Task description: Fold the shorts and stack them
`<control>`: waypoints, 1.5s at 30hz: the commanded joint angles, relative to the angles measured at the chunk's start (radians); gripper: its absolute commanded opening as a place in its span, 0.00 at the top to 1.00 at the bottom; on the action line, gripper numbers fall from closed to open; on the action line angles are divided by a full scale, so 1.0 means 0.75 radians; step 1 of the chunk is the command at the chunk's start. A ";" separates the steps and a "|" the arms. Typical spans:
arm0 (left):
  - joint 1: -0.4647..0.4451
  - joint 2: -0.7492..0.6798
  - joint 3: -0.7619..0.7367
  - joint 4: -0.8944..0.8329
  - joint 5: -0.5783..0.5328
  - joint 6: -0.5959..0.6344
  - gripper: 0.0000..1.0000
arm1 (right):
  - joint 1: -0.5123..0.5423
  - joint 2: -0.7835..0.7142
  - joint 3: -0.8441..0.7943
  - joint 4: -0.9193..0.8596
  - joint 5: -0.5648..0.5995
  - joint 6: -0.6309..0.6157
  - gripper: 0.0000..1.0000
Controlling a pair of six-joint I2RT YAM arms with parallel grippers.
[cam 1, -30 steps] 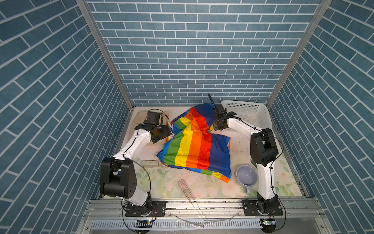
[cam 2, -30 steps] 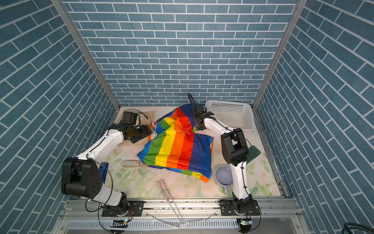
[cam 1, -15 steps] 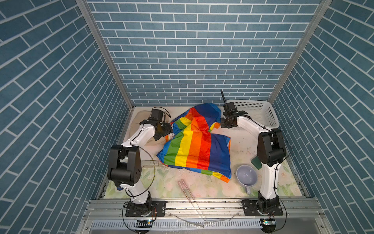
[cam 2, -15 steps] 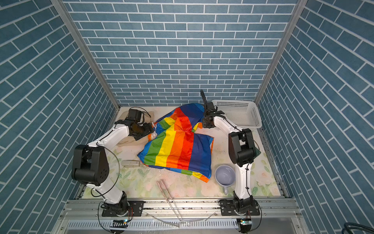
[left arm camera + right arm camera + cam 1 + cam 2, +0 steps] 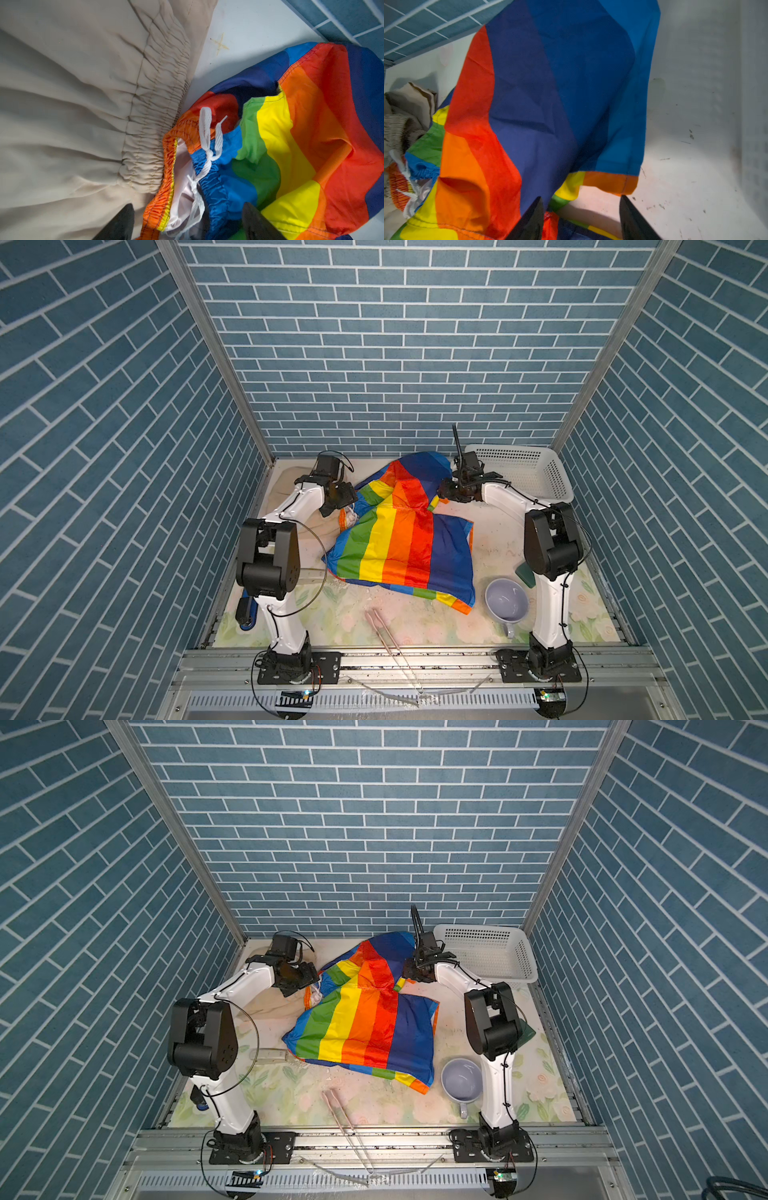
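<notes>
- Since the rainbow shorts (image 5: 399,547) lie crumpled across the middle of the table (image 5: 490,531), one leg heaped up toward the back wall, I judge the step in hand to be spreading them flat for a fold.
- The beige shorts (image 5: 72,104) lie at the back left, their gathered waistband touching the rainbow pair's orange waistband.
- To do this well, I should pinch only the rainbow waistband's edge and leave out both the white drawstring (image 5: 207,145) and the beige cloth beside it.
- My other side should take the orange-hemmed corner, so both ends pull apart evenly and low over the table; this shiny cloth probably slips from a shallow pinch.
- My left gripper (image 5: 188,205) is spread wide and grasps nothing, straddling the waistband opening with the drawstring between the fingers.
- That arm reaches to the back left, with the wrist bent down over the seam where the two pairs meet.
- My right gripper (image 5: 581,197) is parted too and grips nothing, the hem corner just ahead of its tips; one finger may brush the blue cloth, though I cannot tell.
- That arm stretches toward the back, with the wrist beside the white basket (image 5: 557,485).
- A lilac mug (image 5: 505,599) sits near the front right, clear of the cloth.
</notes>
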 commanded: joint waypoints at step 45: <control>0.237 0.019 0.178 -0.119 -0.065 0.068 1.00 | 0.103 -0.274 -0.487 0.069 0.557 -0.409 1.00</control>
